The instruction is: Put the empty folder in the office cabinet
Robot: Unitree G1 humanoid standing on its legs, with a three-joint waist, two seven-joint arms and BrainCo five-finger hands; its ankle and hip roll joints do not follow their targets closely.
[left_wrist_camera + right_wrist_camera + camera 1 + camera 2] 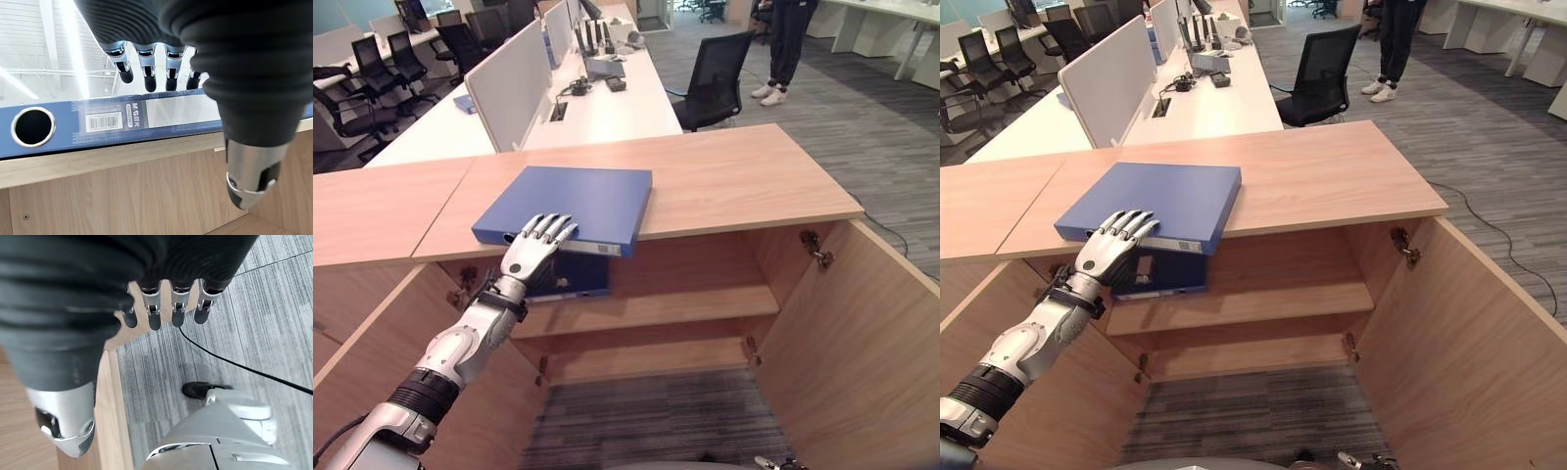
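A blue folder (573, 204) lies flat on top of the cabinet (744, 176), its spine overhanging the front edge. The left robot hand (533, 250) rests on that near edge with fingers (146, 73) straight, released, over the top. Inside the open cabinet, a second blue folder (573, 277) sits on the upper shelf (685, 305); the lower compartment looks bare. The right robot hand (166, 308) hangs relaxed above the floor (244, 333) beside a door (862, 333).

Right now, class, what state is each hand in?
Left hand: open, fingers straight, resting on the blue folder.
Right hand: open, holding nothing.
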